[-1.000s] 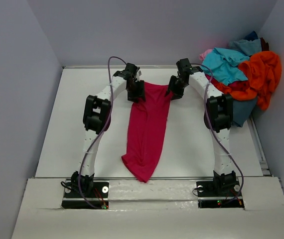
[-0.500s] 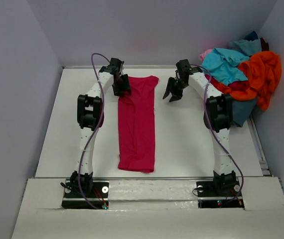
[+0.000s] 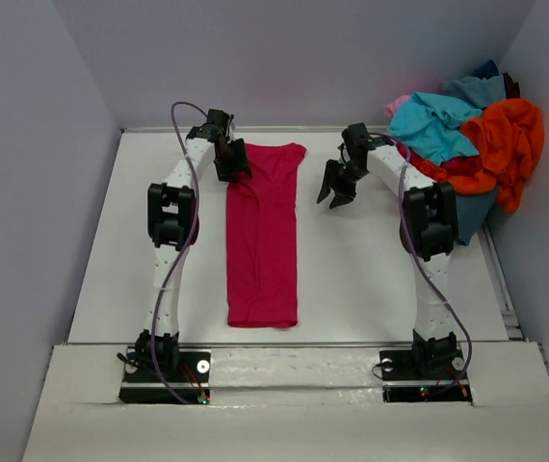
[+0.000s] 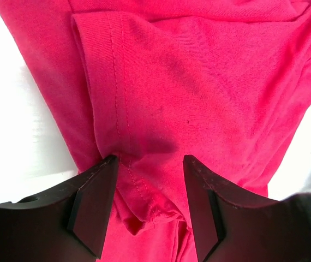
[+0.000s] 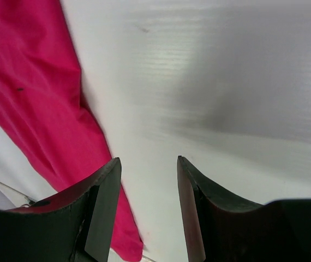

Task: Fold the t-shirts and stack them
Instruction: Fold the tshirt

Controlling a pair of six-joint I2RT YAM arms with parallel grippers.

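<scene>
The left arm (image 3: 164, 217) and right arm (image 3: 429, 221) rise from their bases, bow outward and reach far forward. The left gripper (image 3: 231, 168) points down, jaws parted. The right gripper (image 3: 335, 188) hangs tilted, jaws parted, holding nothing.

The crimson shirt (image 4: 210, 82) is soft, matt knit cloth with stitched hems; the white bench (image 5: 226, 71) is smooth, faintly ribbed, with a dull sheen.

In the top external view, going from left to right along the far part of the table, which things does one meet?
left gripper → crimson t-shirt → right gripper → pile of coloured t-shirts
</scene>
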